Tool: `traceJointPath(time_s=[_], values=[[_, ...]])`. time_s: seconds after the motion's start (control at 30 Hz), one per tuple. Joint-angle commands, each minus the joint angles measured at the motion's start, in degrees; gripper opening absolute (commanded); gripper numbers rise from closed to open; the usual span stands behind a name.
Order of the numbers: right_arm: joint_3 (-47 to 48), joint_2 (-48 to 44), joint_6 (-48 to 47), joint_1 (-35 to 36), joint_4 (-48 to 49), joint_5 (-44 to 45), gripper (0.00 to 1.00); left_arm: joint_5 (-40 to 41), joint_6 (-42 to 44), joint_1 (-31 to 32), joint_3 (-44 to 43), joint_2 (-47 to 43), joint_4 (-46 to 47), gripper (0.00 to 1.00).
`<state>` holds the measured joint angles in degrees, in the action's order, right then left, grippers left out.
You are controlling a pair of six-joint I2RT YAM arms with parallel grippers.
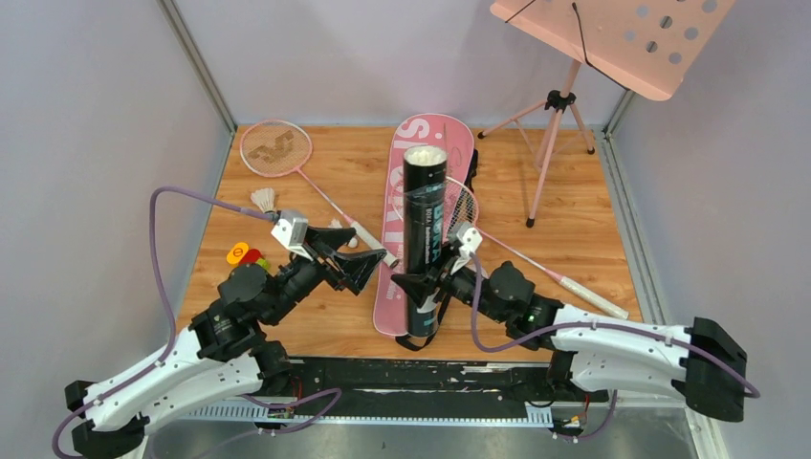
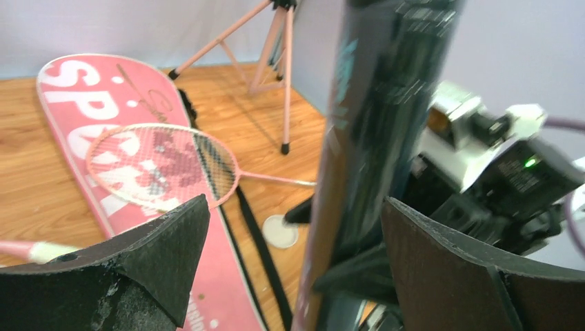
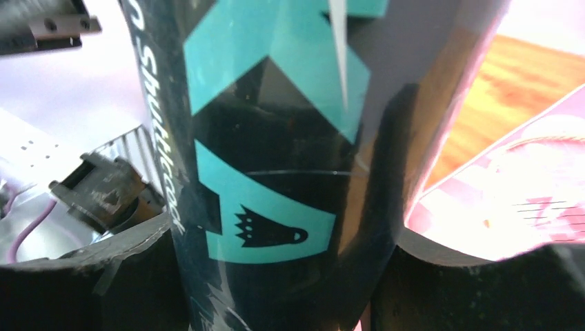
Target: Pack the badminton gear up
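Observation:
The long black tube (image 1: 424, 225) is held upright in the air above the pink "SPORT" bag (image 1: 408, 141), its top open with a white shuttlecock inside. My right gripper (image 1: 422, 288) is shut on the tube's lower part; the tube fills the right wrist view (image 3: 276, 172). My left gripper (image 1: 369, 268) is open and empty just left of the tube (image 2: 372, 138). One pink racket (image 1: 275, 148) lies at the back left. The other racket (image 1: 462, 207) lies across the bag. A shuttlecock (image 1: 264, 199) lies on the table at the left.
A pink music stand (image 1: 612, 38) stands at the back right. A small orange, red and green toy (image 1: 245, 255) lies by the left arm. A white round lid (image 2: 281, 231) lies beside the bag's black strap (image 2: 259, 255). Grey walls enclose the table.

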<state>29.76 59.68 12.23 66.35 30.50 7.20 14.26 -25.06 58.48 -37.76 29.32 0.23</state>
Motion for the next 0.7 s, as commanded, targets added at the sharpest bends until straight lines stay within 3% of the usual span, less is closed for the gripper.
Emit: traceJointPath(time_s=[0.0,0.13,0.23,0.47,0.67], values=[[0.2,-8.3,-4.0,-2.7,-3.4,3.0,0.37,2.5,5.5,0.0,-5.1,2.0,-10.3,1.00],[0.7,-17.0,-4.3,-2.8,-11.6,2.6,0.36,9.6,6.5,-0.1,-9.0,6.1,-17.8,1.00],[0.9,-22.7,-5.7,-2.8,-15.5,1.9,0.35,9.4,8.1,-2.7,-12.6,10.5,-23.8,1.00],[0.2,-30.5,-9.2,-2.8,-22.2,4.5,0.34,-13.9,9.1,-27.0,-17.9,22.7,-29.7,1.00],[-0.7,-32.5,-10.4,-2.8,-22.5,2.7,0.34,-18.6,13.2,-40.4,-19.8,32.8,-30.1,0.97]])
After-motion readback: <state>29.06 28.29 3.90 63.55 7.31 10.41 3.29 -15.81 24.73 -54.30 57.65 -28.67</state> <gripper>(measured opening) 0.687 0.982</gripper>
